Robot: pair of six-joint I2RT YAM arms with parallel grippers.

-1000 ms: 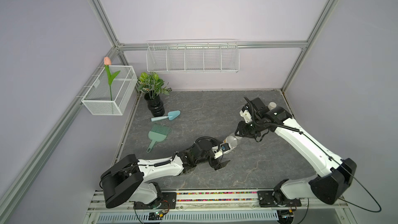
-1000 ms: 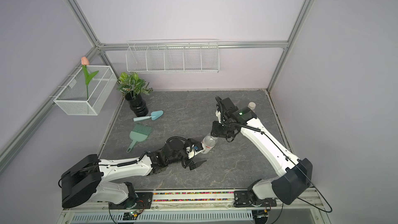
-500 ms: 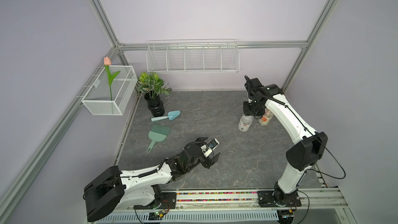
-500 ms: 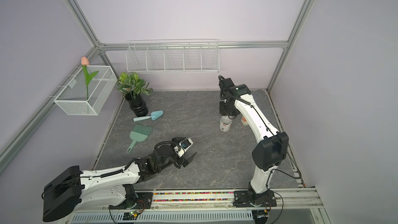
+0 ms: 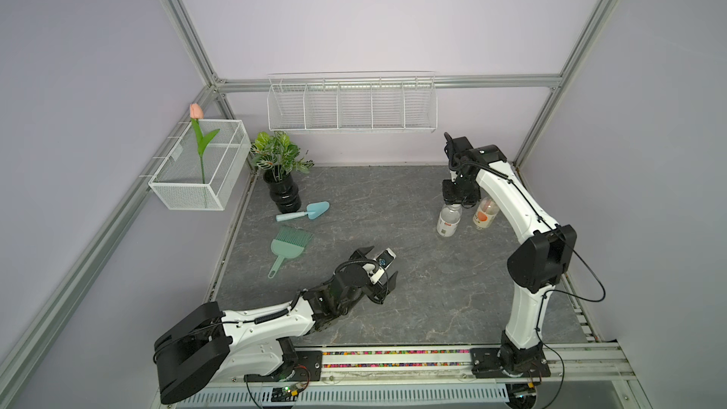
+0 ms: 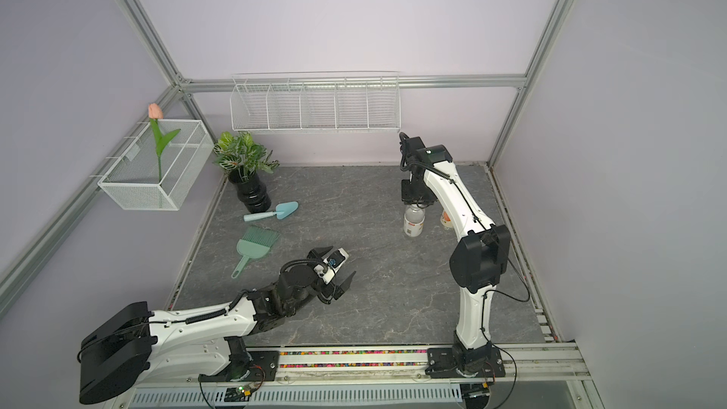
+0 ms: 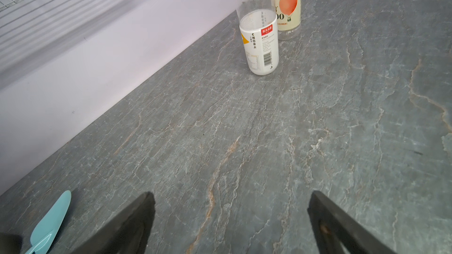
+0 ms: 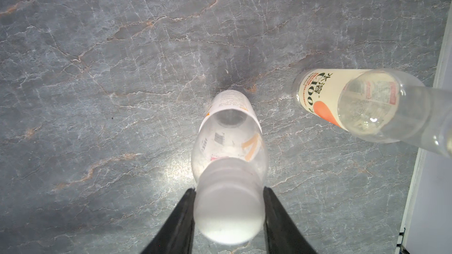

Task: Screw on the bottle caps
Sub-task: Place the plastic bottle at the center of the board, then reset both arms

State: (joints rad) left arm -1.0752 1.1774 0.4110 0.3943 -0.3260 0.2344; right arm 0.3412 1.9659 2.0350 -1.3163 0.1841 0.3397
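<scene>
Clear plastic bottles (image 7: 259, 42), matt stone tabletop (image 7: 244, 142)

Lilac walls (image 5: 373, 13), grey veined tabletop (image 5: 393, 198), aluminium frame (image 5: 491, 81).

middle of table (image 5: 413, 300) wide open, straight run from left tool (image 5: 384, 261) to white-label bottle (image 5: 448, 224); orange-label bottle (image 5: 484, 217) just beside it, slim gap between; right tool (image 5: 456, 203) straddles white-label top, so no way in from above; right arm (image 5: 507, 194) hangs over orange one; vase (image 5: 284, 194), trowel (image 5: 305, 212), brush (image 5: 289, 245) clutter left side, fyi
</scene>
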